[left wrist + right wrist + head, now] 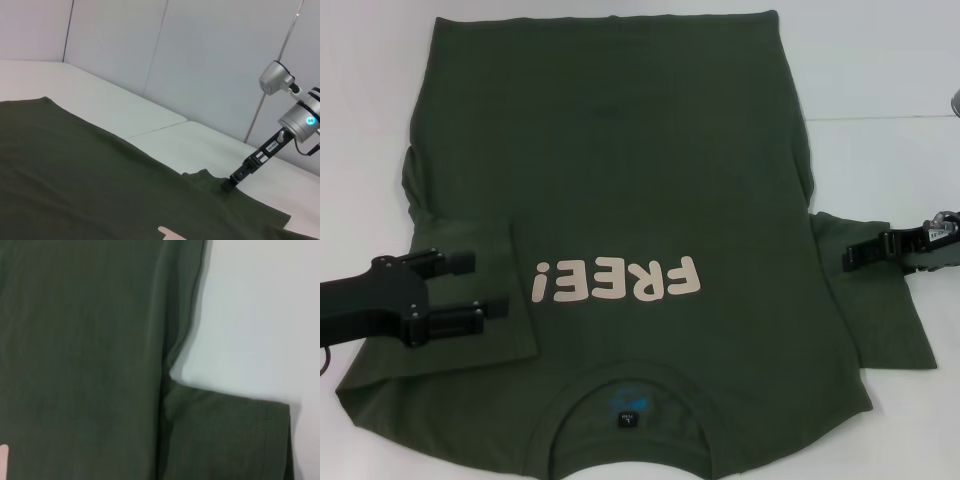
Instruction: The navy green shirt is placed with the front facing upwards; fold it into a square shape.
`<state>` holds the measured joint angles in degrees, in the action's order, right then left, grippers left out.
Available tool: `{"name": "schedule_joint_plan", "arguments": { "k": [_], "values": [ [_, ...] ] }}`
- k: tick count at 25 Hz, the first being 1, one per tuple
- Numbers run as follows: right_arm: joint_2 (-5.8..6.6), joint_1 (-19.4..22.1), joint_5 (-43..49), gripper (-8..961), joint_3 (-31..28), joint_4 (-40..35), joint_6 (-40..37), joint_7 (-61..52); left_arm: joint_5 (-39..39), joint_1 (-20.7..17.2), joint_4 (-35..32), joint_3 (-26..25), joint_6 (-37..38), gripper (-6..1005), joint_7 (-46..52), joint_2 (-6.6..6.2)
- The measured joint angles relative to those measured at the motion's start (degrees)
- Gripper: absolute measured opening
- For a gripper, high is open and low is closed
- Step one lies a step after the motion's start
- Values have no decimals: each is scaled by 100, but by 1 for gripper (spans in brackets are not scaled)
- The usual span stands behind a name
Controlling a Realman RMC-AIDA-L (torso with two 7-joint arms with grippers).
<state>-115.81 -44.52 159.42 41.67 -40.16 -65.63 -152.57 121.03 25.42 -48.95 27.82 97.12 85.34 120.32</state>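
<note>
— Now, how are the fingers of the left gripper (470, 286) seen to stand?

— They are held apart, with a plain gap between the two black fingers (448, 263), and nothing is gripped. They are poised over the folded-in left sleeve (470, 300), just beside the cream "FREE!" print (618, 279); whether the cloth is touched cannot be told.

— And the right gripper (852, 257)?

— Its black tip is seen at the seam where the right sleeve (880, 310) joins the body, on the far side of the print from the left gripper. In the left wrist view the tip (227, 184) is over the flat-lying cloth of the right sleeve. Whether the fingers are parted or closed cannot be told.

— Where is the navy green shirt (640, 190) found?

— It is spread flat on the white table (880, 80), front upward. The ribbed collar (630, 385) with its small dark label (628, 420) lies on the robot's side of the print, and the hem on the side away from the robot. The left sleeve is folded over the chest, its edge close to the print's exclamation mark. The right sleeve is laid outward on the table, well apart from the print, and is also shown in the right wrist view (225, 440).
</note>
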Motion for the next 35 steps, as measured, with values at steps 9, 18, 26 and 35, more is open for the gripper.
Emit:
{"name": "schedule_joint_plan", "arguments": {
  "k": [9,18,26,35],
  "values": [
    [5,-15,-29,843,0,0,-34,-35,-1,-2,7,-17,-9,862,0,0],
    [15,-23,11,752,127,0,-84,-116,-1,-12,9,-32,-9,862,0,0],
    [22,-22,17,548,284,-49,-107,-118,-9,-6,9,-40,-9,861,0,0],
    [55,-52,19,40,332,-69,-127,-67,-10,-2,9,-40,-13,861,48,0]
  ]
}}
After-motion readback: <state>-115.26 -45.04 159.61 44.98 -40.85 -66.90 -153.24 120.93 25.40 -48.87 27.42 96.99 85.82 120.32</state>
